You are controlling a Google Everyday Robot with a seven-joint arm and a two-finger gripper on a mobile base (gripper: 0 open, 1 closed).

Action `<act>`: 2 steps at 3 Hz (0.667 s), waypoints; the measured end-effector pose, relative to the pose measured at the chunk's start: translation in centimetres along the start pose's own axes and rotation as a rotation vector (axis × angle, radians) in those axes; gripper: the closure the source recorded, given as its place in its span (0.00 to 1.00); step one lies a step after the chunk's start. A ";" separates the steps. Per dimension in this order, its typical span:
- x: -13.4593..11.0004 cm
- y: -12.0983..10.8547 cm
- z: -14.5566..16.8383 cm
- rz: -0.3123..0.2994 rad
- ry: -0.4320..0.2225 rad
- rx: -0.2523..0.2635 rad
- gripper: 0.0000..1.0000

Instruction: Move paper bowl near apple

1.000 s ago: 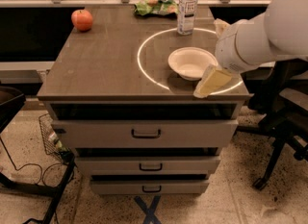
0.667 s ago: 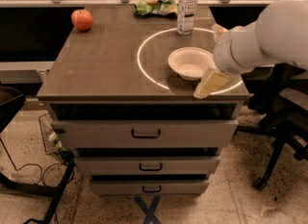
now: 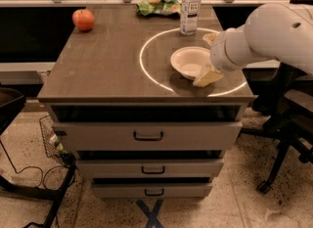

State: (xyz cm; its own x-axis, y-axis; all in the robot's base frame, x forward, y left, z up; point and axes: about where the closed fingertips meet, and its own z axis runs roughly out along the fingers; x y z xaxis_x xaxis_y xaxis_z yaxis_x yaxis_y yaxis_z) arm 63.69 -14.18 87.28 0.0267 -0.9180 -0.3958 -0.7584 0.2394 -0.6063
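The off-white paper bowl [image 3: 190, 61] sits on the right part of the dark tabletop [image 3: 107, 60], inside a lit ring. The red-orange apple [image 3: 83, 20] rests at the far left corner, well apart from the bowl. My gripper [image 3: 209, 58] comes in from the right on a white arm [image 3: 274, 31], at the bowl's right rim. One cream finger [image 3: 208, 78] lies at the bowl's near right edge and the other [image 3: 210, 37] shows behind the rim. The fingers stand apart, on either side of the rim.
A clear water bottle [image 3: 190, 7] stands just behind the bowl. A green snack bag [image 3: 157, 6] lies at the back edge. The top belongs to a drawer cabinet [image 3: 149, 135]. An office chair [image 3: 288, 124] stands to the right, and a wire basket [image 3: 51, 139] on the floor to the left.
My gripper and arm have edged slightly left and back along the bowl's right rim. The bowl and the apple have stayed in place.
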 end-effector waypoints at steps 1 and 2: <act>-0.2 0.1 -0.3 -0.001 0.000 0.001 0.46; -0.3 0.1 -0.4 -0.003 0.000 0.002 0.70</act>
State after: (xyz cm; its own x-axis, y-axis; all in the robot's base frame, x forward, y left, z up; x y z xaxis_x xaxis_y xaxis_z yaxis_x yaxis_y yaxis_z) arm 63.37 -13.98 87.58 0.0289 -0.9184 -0.3945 -0.7573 0.2375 -0.6084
